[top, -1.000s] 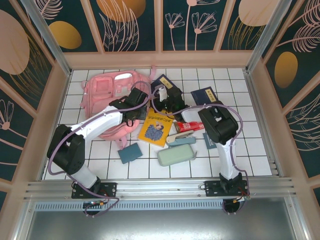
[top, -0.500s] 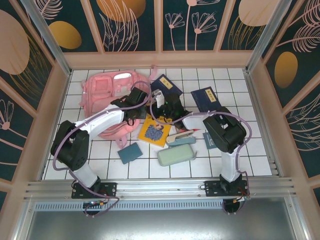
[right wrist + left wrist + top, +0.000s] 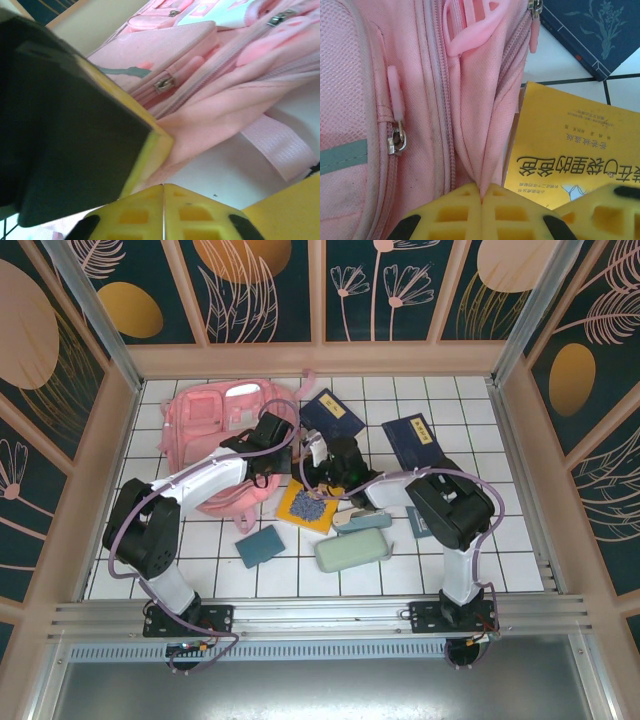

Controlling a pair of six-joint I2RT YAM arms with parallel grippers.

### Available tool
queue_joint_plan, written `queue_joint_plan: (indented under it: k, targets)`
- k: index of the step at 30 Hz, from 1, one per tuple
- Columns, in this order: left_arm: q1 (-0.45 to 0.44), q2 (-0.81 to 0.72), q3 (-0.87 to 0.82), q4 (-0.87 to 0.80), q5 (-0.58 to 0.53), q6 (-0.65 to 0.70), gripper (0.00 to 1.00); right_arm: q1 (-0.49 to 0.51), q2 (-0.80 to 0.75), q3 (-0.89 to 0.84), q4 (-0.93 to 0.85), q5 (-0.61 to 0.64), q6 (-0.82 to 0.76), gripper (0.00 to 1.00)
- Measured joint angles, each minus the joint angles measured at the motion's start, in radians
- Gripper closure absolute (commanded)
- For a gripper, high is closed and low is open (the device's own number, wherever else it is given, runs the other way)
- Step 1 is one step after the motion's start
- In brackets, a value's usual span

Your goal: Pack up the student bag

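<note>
Yellow-padded right gripper [image 3: 163, 195] looks closed and empty, near the left gripper [image 3: 481, 192], which pinches a fold of the student bag [image 3: 205, 430]; it lies far-left, front up, long axis running left-right, opening rightward.

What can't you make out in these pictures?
- Top view: the left arm covers part of the pink backpack, hiding whether it is open.
- Left wrist view: the left jaws hide part of the yellow book.
- Right wrist view: a black-and-yellow block, too close to identify.
- Top view: the label on the dark blue book is too small to read.
</note>
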Motion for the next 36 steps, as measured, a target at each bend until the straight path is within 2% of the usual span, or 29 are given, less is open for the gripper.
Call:
queue_joint_plan:
  k: [4,12,22,33,36]
  targets:
    - [0.000,-0.011,-0.018,0.003,0.001,0.000,1.00,-0.048,-0.005,0.000,0.008,0.009,0.013,0.71]
    - [0.002,-0.040,-0.023,0.000,0.002,0.004,1.00,-0.126,0.026,0.053,0.008,0.011,0.005,0.67]
    - [0.005,-0.049,-0.023,-0.009,0.015,0.008,1.00,-0.125,0.147,0.198,-0.034,-0.009,-0.055,0.64]
    - [0.006,-0.051,-0.023,-0.012,0.019,0.008,1.00,-0.106,0.237,0.318,-0.104,0.037,-0.116,0.63]
    - [0.006,-0.053,-0.023,-0.013,0.019,0.008,1.00,-0.106,0.255,0.350,-0.125,0.043,-0.121,0.68]
